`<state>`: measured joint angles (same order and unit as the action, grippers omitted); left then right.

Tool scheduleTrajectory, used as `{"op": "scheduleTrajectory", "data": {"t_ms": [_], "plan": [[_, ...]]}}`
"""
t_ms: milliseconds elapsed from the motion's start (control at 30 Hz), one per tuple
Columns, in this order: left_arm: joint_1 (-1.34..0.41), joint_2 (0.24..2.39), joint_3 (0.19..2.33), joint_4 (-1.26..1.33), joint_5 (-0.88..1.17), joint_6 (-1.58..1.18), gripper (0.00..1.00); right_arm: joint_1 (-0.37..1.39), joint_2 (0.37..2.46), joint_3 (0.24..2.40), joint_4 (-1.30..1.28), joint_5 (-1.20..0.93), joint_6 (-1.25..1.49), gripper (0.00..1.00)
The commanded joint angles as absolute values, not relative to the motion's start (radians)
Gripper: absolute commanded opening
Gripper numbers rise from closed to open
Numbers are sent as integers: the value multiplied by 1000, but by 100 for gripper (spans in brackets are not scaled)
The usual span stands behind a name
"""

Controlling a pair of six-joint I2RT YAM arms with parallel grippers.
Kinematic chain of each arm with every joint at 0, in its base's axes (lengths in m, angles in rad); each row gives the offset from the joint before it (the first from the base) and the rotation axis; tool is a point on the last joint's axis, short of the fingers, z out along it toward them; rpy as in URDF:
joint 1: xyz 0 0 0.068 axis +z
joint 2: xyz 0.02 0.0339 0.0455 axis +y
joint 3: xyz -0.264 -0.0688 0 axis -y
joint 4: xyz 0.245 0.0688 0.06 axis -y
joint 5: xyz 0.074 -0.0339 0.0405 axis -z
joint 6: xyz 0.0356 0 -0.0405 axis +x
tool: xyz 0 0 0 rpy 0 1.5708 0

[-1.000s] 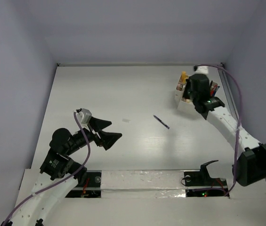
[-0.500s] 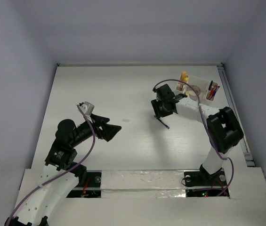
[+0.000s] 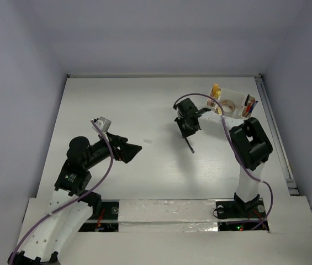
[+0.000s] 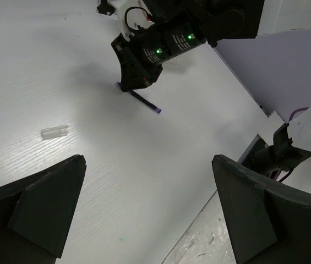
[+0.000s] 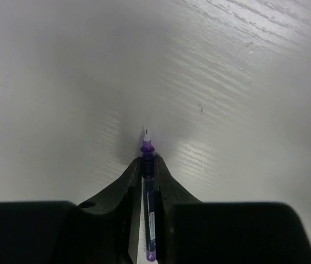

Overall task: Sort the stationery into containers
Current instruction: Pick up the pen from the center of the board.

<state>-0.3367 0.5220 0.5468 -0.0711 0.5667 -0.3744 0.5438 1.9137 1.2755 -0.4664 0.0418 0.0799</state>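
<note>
Top external, right tool (image 3: 188,134) moved from organizer (image 3: 233,91), now pinching purple pen (image 3: 190,146)

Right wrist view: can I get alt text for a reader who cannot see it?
The right end effector is shut on a thin purple pen, whose pale tip points away from the camera. The white table fills the background.
</note>
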Motion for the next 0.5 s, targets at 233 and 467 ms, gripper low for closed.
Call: {"op": "scheduleTrajectory", "data": {"t_ms": [233,467], "plan": [[-321,549,577,-18,581,-374,99,541,1849,1258,-402,37,107,0],[-279,580,577,-18,594,-373,99,607,1594,1177,-33,-243,277,0]]}}
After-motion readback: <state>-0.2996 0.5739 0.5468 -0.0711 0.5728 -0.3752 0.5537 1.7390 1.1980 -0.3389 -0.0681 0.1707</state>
